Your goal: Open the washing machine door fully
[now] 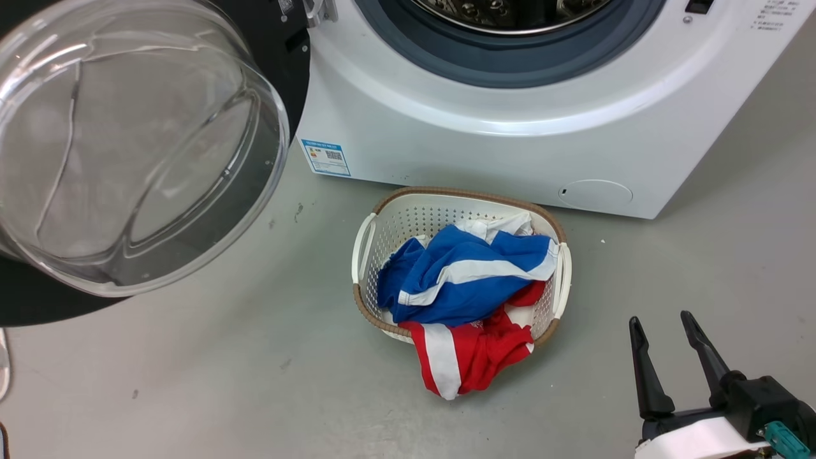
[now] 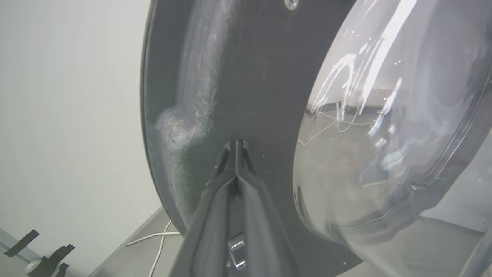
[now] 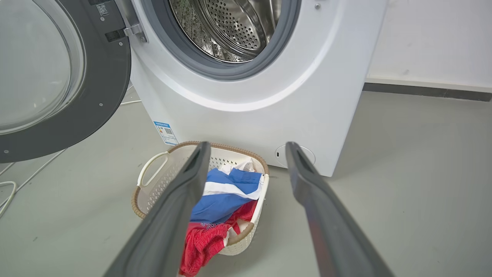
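The washing machine door (image 1: 127, 146) is swung wide open to the left of the white machine (image 1: 484, 159), its clear glass bowl bulging toward the head camera and its black rim behind it. The right wrist view shows the door (image 3: 96, 92) hanging from a metal hinge (image 3: 134, 30) beside the steel drum mouth (image 3: 226, 27). In the left wrist view my left gripper (image 2: 236, 143) is shut, its tips against the door's dark inner rim (image 2: 238, 77) next to the glass bowl (image 2: 388, 127). My right gripper (image 1: 663, 322) stands open at the lower right, holding nothing.
A white laundry basket (image 1: 363, 255) with blue, white and red clothes sits on the grey floor in front of the machine, also seen between my right fingers as the basket (image 3: 153, 181). White cables (image 3: 7, 188) lie on the floor at the left. A wall runs behind.
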Available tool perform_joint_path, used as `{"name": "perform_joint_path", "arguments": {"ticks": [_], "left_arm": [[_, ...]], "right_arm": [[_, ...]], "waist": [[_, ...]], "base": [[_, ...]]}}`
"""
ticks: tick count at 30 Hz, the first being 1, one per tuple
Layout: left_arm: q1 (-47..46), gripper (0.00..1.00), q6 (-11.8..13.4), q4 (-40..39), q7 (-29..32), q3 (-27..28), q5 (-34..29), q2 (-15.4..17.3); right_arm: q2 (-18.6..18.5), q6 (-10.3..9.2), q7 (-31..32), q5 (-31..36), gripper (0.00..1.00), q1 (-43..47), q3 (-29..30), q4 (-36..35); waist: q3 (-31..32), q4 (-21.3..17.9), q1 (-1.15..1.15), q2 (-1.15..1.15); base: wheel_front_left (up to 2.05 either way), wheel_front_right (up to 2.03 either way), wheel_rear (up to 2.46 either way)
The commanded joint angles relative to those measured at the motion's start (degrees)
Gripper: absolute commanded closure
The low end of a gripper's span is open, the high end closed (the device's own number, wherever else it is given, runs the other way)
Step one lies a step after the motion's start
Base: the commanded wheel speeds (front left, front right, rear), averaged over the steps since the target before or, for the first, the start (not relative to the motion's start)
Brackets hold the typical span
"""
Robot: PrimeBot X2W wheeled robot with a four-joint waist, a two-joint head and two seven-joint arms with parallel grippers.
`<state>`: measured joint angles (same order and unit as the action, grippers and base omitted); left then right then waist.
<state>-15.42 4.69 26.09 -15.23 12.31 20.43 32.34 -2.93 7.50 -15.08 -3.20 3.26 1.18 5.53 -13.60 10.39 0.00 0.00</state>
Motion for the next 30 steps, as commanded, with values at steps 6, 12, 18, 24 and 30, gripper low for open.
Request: {"name": "perform_joint_path", "arguments": {"ticks": [6, 12, 18, 24, 30], "left_arm": [[-3.47, 1.0, -0.64, 3.26, 0.15, 0.9, 0.32, 0.98], [-4.5, 1.0, -1.46, 5.54, 0.15, 1.52, -0.64, 0.61], [-3.36, 0.0, -2.59, 3.94, 0.12, 3.49, -1.82, -0.91], [0.45, 0.0, -3.55, -2.82, 0.02, 7.28, -4.5, -4.25], [5.2, 0.0, -3.72, -12.68, 0.03, 8.49, -9.5, -7.51]], "right_arm": [[0.1, 0.0, -0.13, 0.47, 0.0, -1.08, 0.04, -0.08], [0.1, -0.01, -0.13, 0.12, 0.0, -0.7, 0.17, 0.03], [0.1, -0.01, -0.13, -0.76, 0.0, 0.03, 0.19, 0.37], [0.1, -0.01, -0.13, -1.8, 0.0, 1.41, 0.79, 0.29], [0.1, -0.01, -0.13, -2.12, 0.0, 2.71, 1.32, -1.31]], "waist": [[-0.77, -0.81, 0.0, 0.0], [-0.49, -1.16, 0.0, 0.0], [1.54, -1.32, 0.0, 0.0], [5.01, -1.42, 0.0, 0.0], [7.96, -1.7, 0.0, 0.0]], "base": [[0.0, 0.0, 0.0], [0.0, 0.0, 0.0], [0.0, 0.0, 0.0], [0.0, 0.0, 0.0], [0.0, 0.0, 0.0]]}}
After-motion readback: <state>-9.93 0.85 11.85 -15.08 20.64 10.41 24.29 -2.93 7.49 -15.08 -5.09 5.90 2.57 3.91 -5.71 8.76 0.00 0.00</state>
